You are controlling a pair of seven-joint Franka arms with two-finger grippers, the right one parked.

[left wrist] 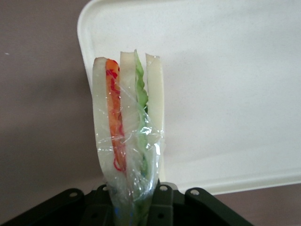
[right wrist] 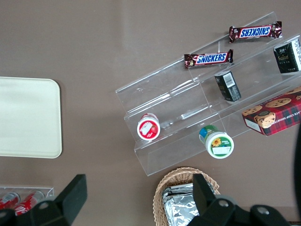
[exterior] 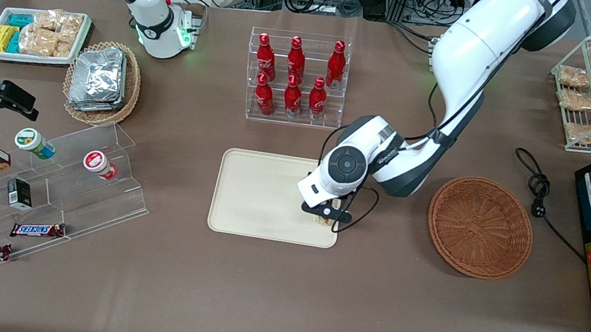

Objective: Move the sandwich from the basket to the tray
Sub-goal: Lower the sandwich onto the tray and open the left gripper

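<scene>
Sandwich (left wrist: 129, 132) is pinched in the gripper (exterior: 325, 215), long axis running straight out from the fingers, wrapped in film, hanging over the tray (exterior: 257, 195) at its edge nearest the basket (exterior: 480, 227), centre-right of the front frame. Basket sits empty. Drop looks close.

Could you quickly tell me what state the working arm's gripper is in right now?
Gripper: shut on the plastic-wrapped triangular white-bread sandwich, over a corner of the cream rectangular tray.
</scene>
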